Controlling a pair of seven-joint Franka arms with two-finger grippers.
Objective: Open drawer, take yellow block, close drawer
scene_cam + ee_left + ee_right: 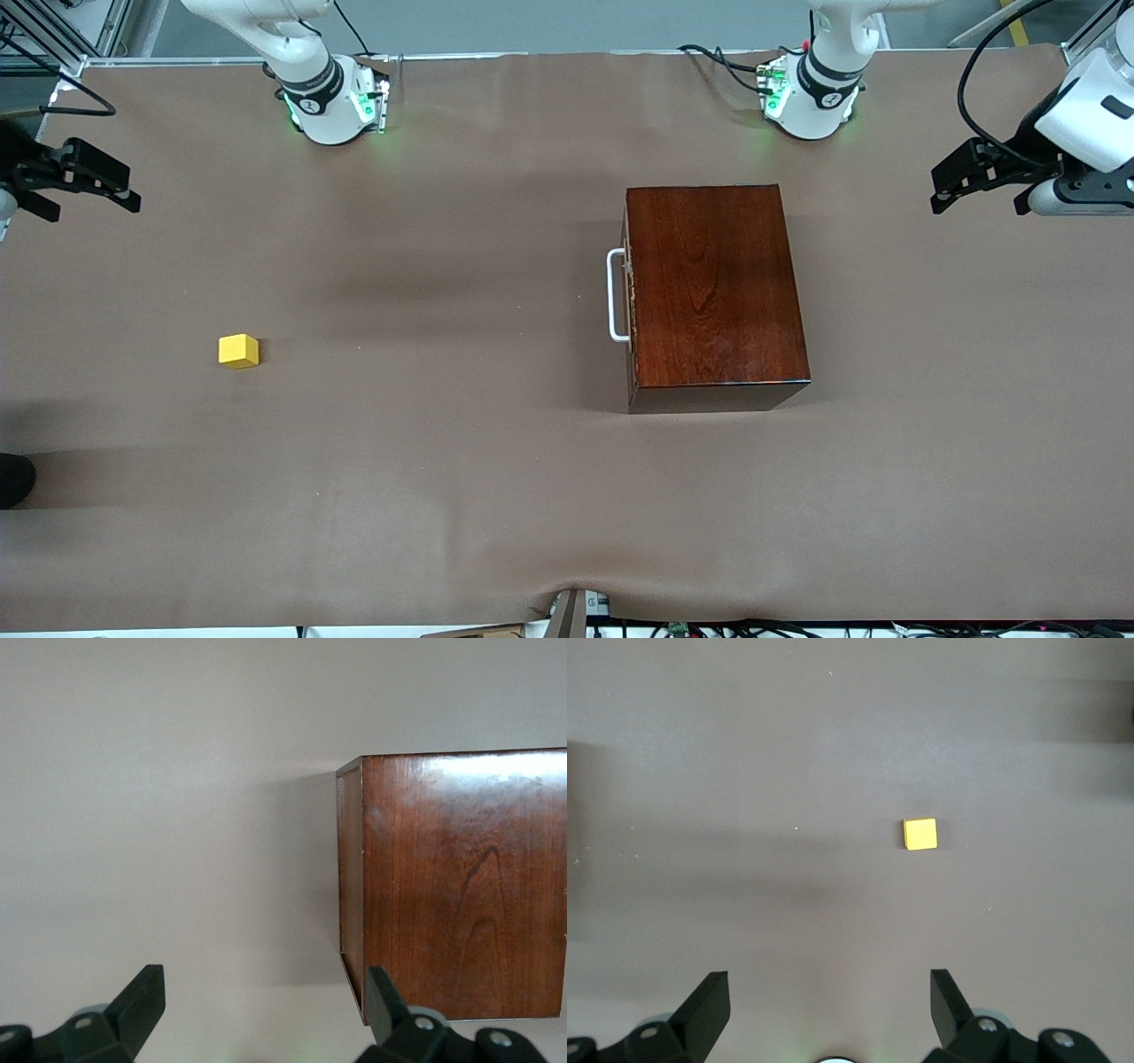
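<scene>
Brown cloth covered the table [443, 496], smooth and flat. Nearest sat the small yellow block [238, 351], out on the cloth toward the right arm's end. Farther stood the shiny dark wooden box [716, 292]; its drawer looked shut, white bar handle [616, 295] waiting. Nothing seemed started. Left gripper [979, 190] and right gripper [84, 190] hung wide apart over the table ends. Next, pull that handle.

A bright yellow block [238, 351] is seen on the plain brown table [443, 496]; a glossy reddish-brown grained box [714, 285] carries a white handle [614, 296].
</scene>
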